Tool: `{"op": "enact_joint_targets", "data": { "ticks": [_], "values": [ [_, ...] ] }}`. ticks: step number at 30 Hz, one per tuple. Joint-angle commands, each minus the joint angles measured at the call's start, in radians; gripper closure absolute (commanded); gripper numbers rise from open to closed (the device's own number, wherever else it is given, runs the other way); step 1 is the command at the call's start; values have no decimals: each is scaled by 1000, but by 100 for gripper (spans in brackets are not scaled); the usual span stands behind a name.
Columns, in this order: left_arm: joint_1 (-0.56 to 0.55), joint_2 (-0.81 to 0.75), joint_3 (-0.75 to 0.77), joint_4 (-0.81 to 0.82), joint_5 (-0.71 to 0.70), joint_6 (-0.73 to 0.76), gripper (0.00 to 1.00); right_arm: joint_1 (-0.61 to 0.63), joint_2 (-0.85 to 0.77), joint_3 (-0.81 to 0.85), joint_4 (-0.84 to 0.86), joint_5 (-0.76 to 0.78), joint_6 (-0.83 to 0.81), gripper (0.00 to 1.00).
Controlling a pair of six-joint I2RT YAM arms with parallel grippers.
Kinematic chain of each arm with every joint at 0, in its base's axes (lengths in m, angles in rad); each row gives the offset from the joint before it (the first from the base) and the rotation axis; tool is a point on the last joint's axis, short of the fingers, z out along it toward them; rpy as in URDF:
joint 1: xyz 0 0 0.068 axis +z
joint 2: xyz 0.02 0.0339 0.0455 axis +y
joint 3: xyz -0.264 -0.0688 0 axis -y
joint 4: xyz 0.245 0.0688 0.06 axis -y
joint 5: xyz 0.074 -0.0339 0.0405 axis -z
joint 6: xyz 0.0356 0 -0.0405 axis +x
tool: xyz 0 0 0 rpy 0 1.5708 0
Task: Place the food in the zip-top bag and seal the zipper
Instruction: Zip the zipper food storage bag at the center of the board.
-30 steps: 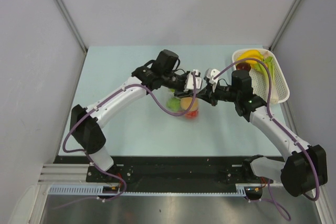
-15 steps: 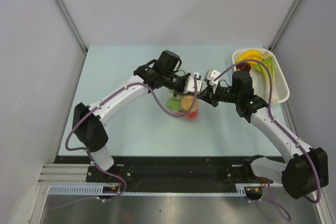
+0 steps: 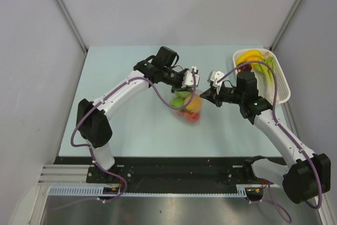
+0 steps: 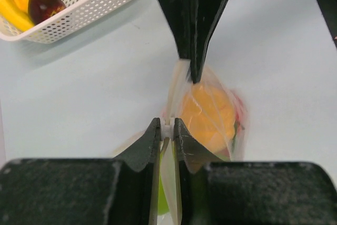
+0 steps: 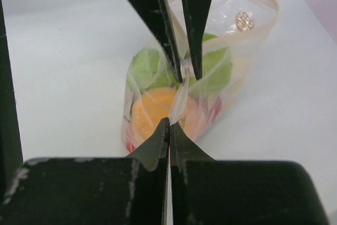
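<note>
Not yet sealed: two pinches on one strip

The zip-top bag (image 3: 187,105) was near table centre with the food (image 5: 152,110) inside. The left gripper (image 4: 167,126) and right gripper (image 5: 169,124) each had jaws pressed together on the zipper (image 5: 179,96), the right at the left's 3 o'clock. The pinches should slide apart along the strip, firm and level.

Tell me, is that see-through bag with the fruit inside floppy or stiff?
Probably floppy: the bag bulges around the fruits, and its thin top edge folds flat in the left pincer and right pincer. It likely sags bottom-heavy, since the fruits sit low. The glossy film may be slippery.
</note>
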Motion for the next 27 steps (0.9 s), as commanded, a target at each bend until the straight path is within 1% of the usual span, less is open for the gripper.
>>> {"op": "enact_joint_targets", "data": {
  "ticks": [1,7,17,23,27],
  "values": [
    [84,15,34,-22,-98,58,85,-29,-61,7,-28,-67,-43,100],
    [147,15,57,-42,-126,79,83,-65,-83,6,-77,-66,-80,100],
    [247,7,49,-120,-198,147,84,-176,-95,7,-137,-55,-126,100],
    [326,3,34,-129,-250,153,84,-219,-91,7,-143,-32,-129,100],
    [374,0,32,-132,-253,144,84,-239,-84,7,-123,-38,-121,100]
  ]
}}
